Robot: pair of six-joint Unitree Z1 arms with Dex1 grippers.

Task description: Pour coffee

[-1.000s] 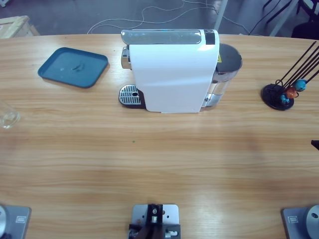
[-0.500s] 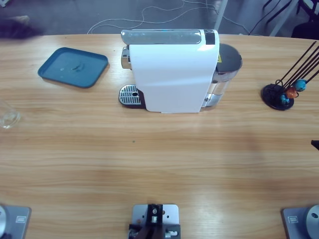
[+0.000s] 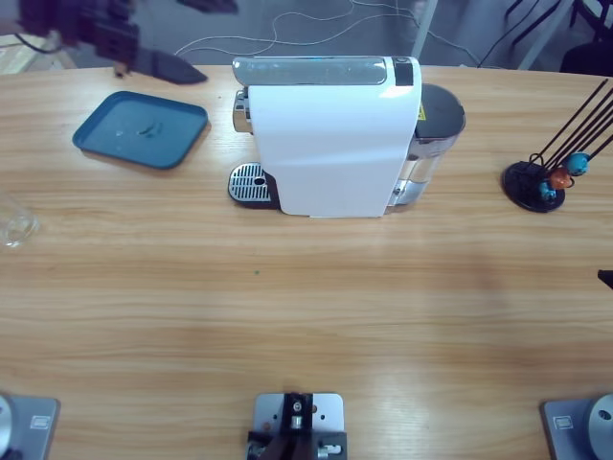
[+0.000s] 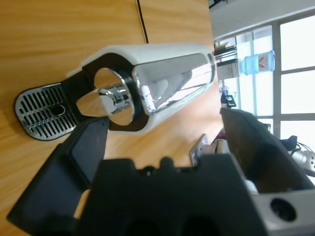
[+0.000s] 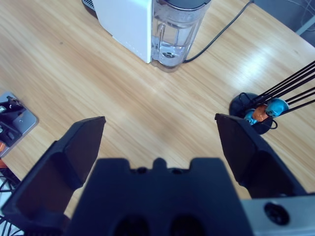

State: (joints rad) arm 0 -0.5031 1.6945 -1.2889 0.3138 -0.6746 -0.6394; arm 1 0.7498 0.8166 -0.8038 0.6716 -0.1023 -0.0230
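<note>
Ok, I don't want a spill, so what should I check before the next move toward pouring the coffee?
1. The left hand open, nothing held: ok.
2. The right hand open, nothing held: ok.
3. The drip grate bare: ok.
4. The glass tumbler under the coffee machine's spout: not ok, it stands far off near the table's edge.
5. The coffee in that tumbler: none.
</note>
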